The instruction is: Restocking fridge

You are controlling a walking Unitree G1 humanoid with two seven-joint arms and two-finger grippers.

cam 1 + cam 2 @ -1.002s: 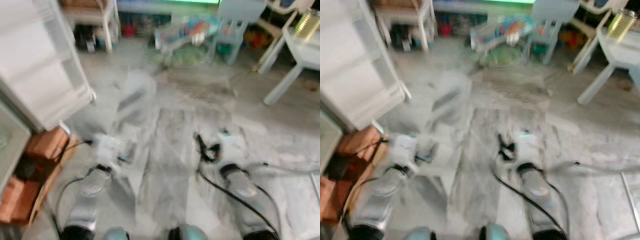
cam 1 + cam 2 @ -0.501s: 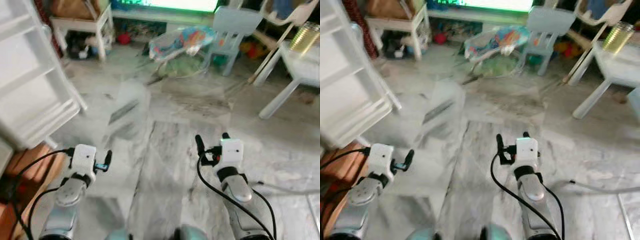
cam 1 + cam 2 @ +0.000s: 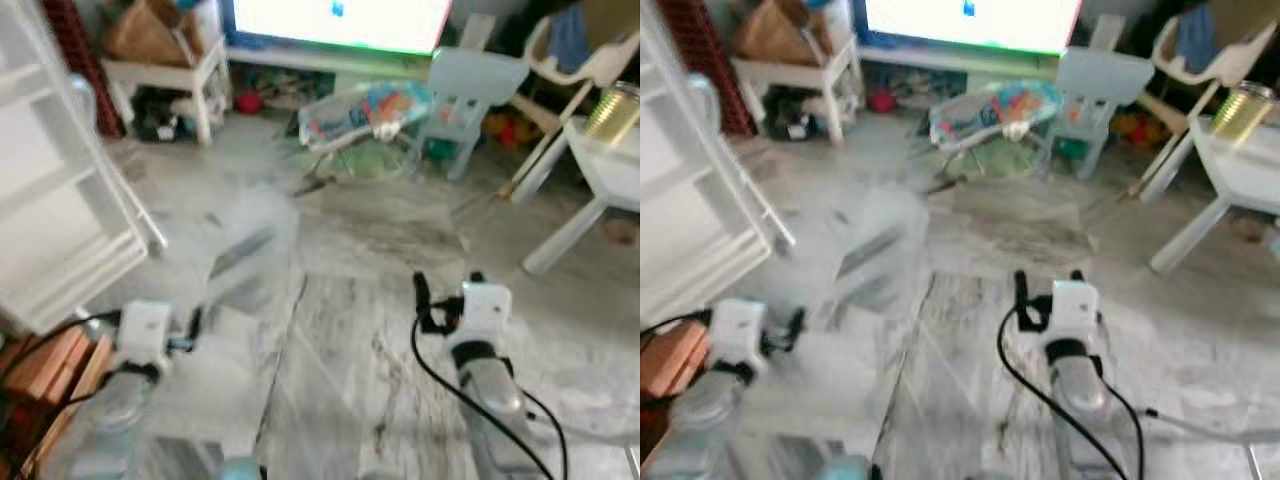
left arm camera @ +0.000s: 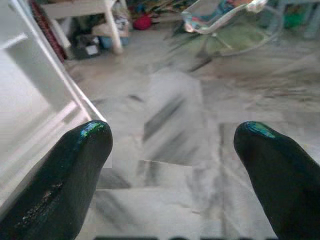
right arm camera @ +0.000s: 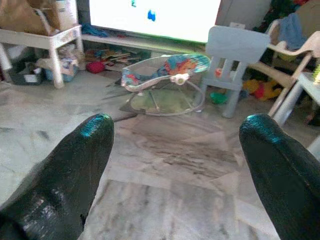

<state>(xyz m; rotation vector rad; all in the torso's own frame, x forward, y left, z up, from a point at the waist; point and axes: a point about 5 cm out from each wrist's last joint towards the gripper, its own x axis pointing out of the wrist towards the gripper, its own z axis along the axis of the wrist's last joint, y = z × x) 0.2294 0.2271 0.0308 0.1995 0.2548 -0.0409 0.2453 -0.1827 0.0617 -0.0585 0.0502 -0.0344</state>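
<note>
Fingers of both grippers are spread wide with nothing between them: the left gripper (image 4: 170, 150) and the right gripper (image 5: 175, 145) hover low over the grey marble floor (image 3: 340, 260). At ten o'clock of the left fingers (image 4: 75, 165) stands the white fridge door (image 3: 55, 200) with its shelves, cut off by the picture's edge. Motion blur smears the left arm (image 3: 130, 350). Farther off, at twelve o'clock, lies one baby bouncer (image 5: 165, 67), one pale blue child's chair (image 5: 232, 50) beside it. At two o'clock one tin (image 3: 1238, 112) stands on a white worktop (image 3: 1240, 170). One bright screen (image 5: 155, 15) glows behind.
</note>
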